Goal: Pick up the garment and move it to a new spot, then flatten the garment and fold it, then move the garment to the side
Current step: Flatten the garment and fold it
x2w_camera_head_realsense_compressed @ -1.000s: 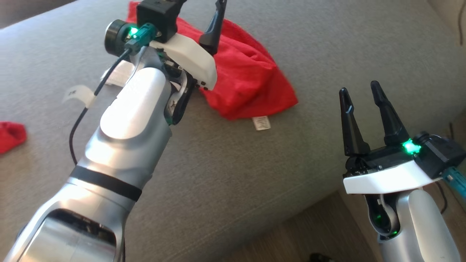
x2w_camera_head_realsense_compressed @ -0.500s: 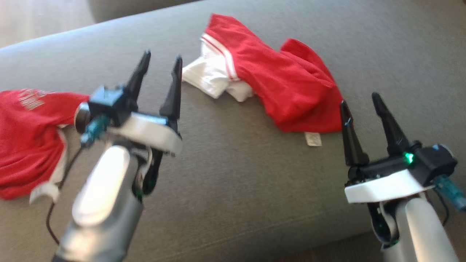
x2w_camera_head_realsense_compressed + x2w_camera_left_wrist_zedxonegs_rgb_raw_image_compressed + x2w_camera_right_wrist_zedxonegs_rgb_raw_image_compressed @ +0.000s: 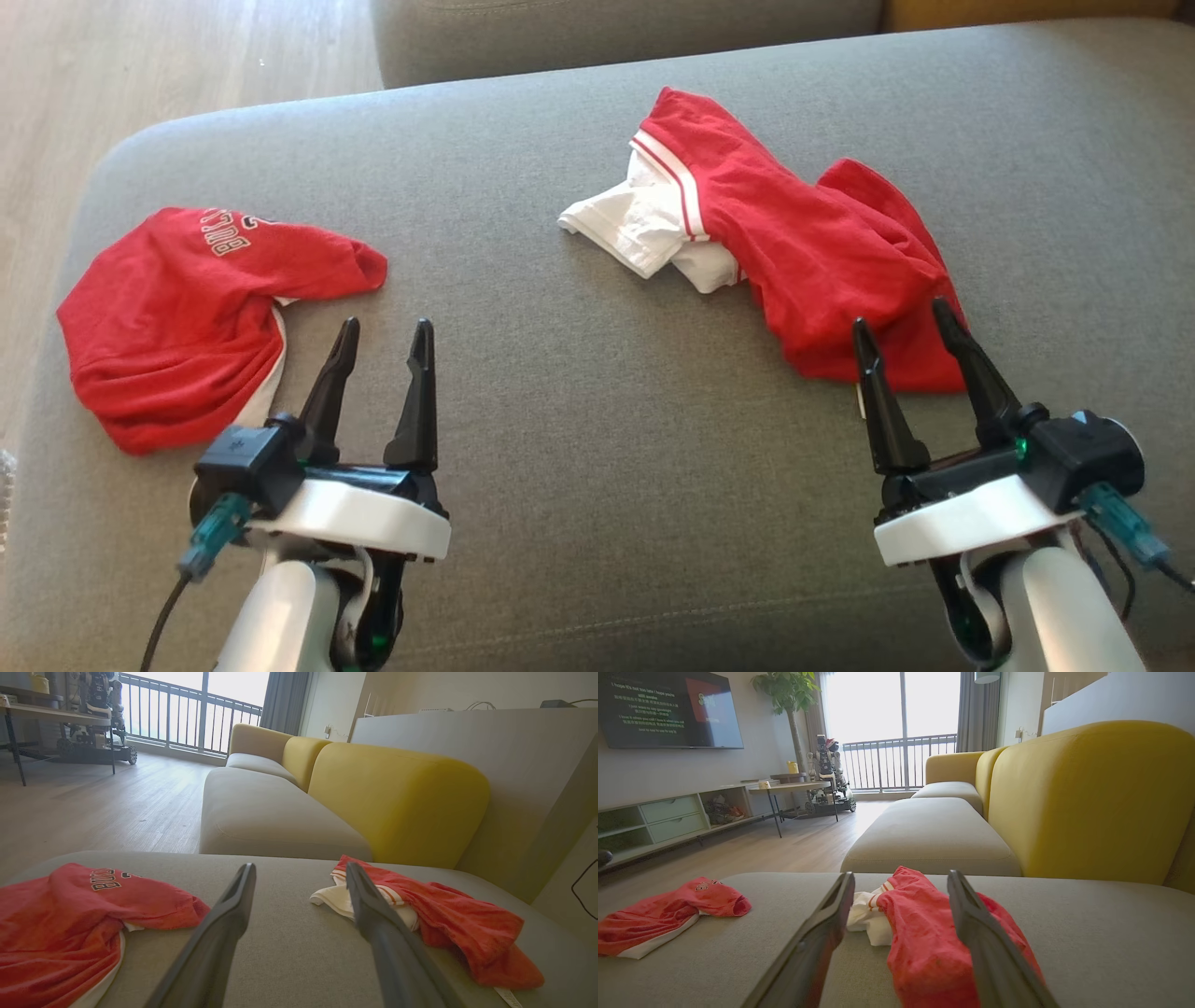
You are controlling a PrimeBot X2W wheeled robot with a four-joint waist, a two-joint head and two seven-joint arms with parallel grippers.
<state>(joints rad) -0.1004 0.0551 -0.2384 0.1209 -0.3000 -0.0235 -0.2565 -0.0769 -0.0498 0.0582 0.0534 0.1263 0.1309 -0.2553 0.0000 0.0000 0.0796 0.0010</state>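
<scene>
Inspector: Left gripper (image 3: 386, 324) has drawn back off the garment (image 3: 803, 261) to the lower left of the head view. The camera has swung too, so the cloth's shift in frame is not its own. Right gripper (image 3: 898, 315) sits at lower right as before. Both claws are spread wide and hold nothing.

Clerk: Location of the garment?

Inspector: Crumpled on the grey cushion (image 3: 597, 439), upper right of the head view, its near edge short of the right claw's tips, which overlap the cloth. A lettered garment (image 3: 177, 317), also red, lies at the left, well apart.

Clerk: Handling?

Inspector: Judged light, soft and limp. It will sag and drag rather than slip, with no breakage risk. Thin cloth wants a pinch on a raised fold. Best holds, in my view, are the white-striped hem at the upper end and the red bulge nearest the right claw.

Clerk: Markings?

Inspector: White letters "BUL" on the lettered garment, remainder folded under. A small white tag (image 3: 508, 997) sits at the garment's near edge, print unreadable. No brand legible.
</scene>
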